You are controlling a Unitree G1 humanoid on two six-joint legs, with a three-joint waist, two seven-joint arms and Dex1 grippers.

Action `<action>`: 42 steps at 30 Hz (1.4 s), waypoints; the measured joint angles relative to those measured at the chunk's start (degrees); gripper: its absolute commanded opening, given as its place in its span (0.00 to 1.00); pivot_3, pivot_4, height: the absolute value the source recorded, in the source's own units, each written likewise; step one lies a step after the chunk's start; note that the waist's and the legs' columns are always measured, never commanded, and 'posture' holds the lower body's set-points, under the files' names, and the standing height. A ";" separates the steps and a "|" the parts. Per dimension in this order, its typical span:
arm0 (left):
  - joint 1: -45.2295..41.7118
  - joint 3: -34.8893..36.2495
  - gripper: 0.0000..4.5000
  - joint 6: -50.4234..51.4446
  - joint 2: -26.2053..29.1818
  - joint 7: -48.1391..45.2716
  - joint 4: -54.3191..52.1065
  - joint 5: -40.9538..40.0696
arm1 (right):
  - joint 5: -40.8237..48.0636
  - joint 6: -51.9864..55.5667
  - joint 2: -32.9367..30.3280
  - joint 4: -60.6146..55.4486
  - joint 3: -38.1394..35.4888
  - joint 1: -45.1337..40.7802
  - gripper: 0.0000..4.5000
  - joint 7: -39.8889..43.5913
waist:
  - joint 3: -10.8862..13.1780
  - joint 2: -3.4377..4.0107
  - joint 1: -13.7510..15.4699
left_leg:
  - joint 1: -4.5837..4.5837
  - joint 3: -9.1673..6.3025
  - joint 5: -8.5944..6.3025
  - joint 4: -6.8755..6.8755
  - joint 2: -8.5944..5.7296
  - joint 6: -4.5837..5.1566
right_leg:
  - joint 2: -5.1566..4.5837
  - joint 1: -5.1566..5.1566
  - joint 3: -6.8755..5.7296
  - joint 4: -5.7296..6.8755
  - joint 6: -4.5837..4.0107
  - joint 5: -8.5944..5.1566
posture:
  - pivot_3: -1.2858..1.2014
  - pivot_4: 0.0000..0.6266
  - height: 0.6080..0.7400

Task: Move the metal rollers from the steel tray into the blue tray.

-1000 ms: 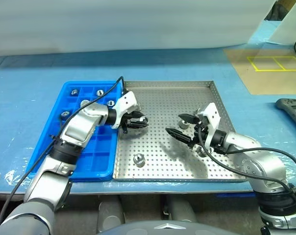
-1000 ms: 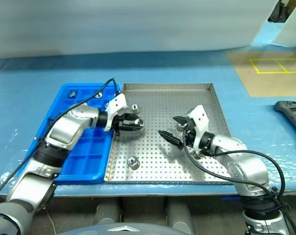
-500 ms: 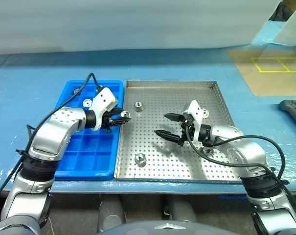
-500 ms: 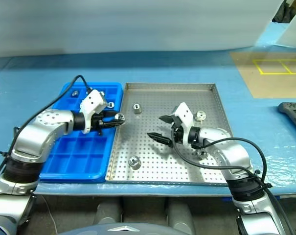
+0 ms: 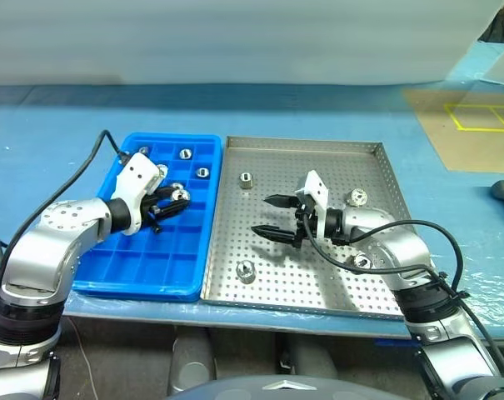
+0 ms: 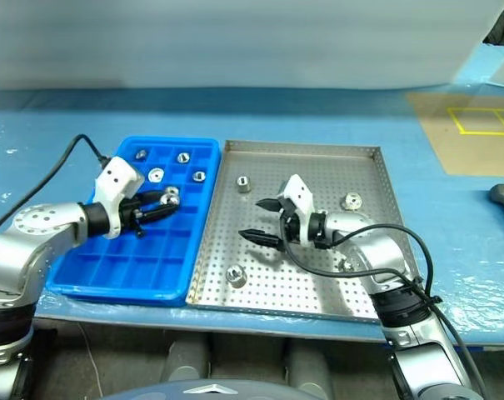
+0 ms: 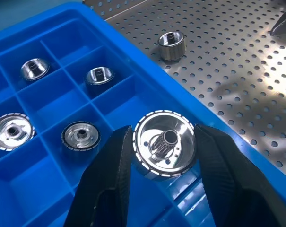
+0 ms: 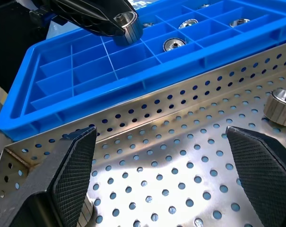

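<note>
Blue-covered workbench (image 5: 60,125) here, with a pale wall behind it. The blue tray (image 5: 110,275) sits snug against the steel tray (image 5: 385,283), blue one on our left.

Our left gripper (image 5: 170,199) is over the blue tray, clamped on one roller (image 7: 165,143) — the wrist view shows both fingers (image 7: 105,184) pinching its rim, held above an empty cell near the edge that borders the steel tray. Six rollers already sit in cells at the far end (image 5: 185,154), (image 5: 202,172), (image 5: 143,151), (image 7: 11,131).

Our right gripper (image 5: 273,215) hangs low over the middle of the steel tray with its jaws spread wide and nothing in them. Loose rollers left there: one toward the far side (image 5: 245,178), one near the front rim (image 5: 246,269), one further right (image 5: 357,197) and one tucked by our right forearm (image 5: 361,261).

What could bite us, we think: the held roller hangs close to the divider walls, so letting go off-centre could leave it perched on a wall or bouncing into a neighbouring cell. It's also tilted in the grip, so it may land on edge and roll. On the right side, the open fingers could nudge a roller away instead of straddling it.
</note>
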 measured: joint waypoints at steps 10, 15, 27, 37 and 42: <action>5.58 7.80 0.37 2.99 -0.93 8.97 -2.52 -0.69 | -1.66 -1.49 1.69 4.21 1.20 -2.17 1.00 3.36 | 0.00 0.00 1.20 | -0.09 -0.07 0.00 0.00 0.04 0.01 | 0.00 -0.04 -0.13 -0.01 -0.05 -0.03 | 0.65 0.24 1.00; 7.68 11.00 0.37 4.22 -3.38 13.46 -3.39 -0.84 | -2.53 -2.38 2.30 5.98 1.67 -2.57 1.00 4.57 | 0.00 0.00 2.24 | -0.13 -0.10 -0.01 0.03 0.04 0.01 | -0.02 -0.04 -0.19 -0.01 -0.05 -0.03 | 0.65 0.24 1.00; 11.90 13.17 0.37 5.64 -5.48 16.95 -6.39 -3.01 | -3.61 -2.82 2.80 6.87 1.75 -3.20 1.00 5.91 | 0.00 -0.01 2.74 | -0.18 -0.13 -0.01 0.03 0.05 0.01 | -0.03 -0.04 -0.24 -0.02 -0.05 -0.04 | 0.65 0.24 1.00; 16.05 14.74 0.37 4.84 -7.51 20.84 -6.26 -2.21 | -3.92 -2.91 3.03 6.87 2.15 -3.19 1.00 6.08 | 0.00 -0.01 2.76 | -0.18 -0.15 -0.01 0.04 0.07 0.03 | -0.03 -0.04 -0.26 -0.01 -0.05 -0.04 | 0.66 0.24 1.00; 16.31 15.01 0.37 4.71 -8.11 22.71 -6.05 -1.72 | -4.15 -2.92 3.03 6.90 2.16 -3.20 1.00 6.53 | 0.00 -0.01 2.78 | -0.19 -0.15 -0.01 0.03 0.07 0.03 | -0.03 -0.04 -0.26 -0.02 -0.05 -0.04 | 0.66 0.24 1.00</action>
